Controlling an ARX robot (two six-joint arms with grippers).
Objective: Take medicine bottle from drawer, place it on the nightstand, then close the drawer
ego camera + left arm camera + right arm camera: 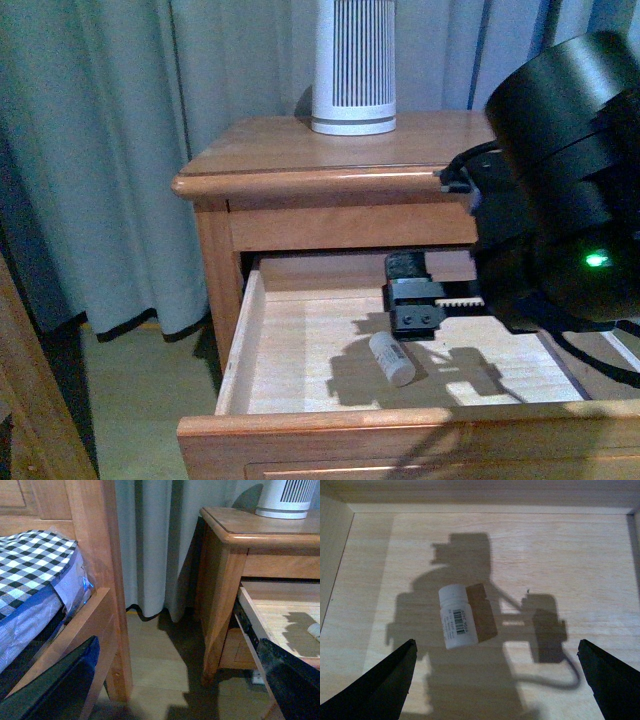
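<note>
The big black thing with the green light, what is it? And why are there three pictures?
That is a robot's right arm. The robot has two arms, each ending in a gripper, like a two-finger hand. The front view looks out from its body. The other two come from cameras on its wrists. The right gripper hangs open in the pulled-out drawer, above a small white medicine bottle lying on its side. The left gripper is open near the bed. Nothing is held. A white ribbed device stands on the nightstand.
</note>
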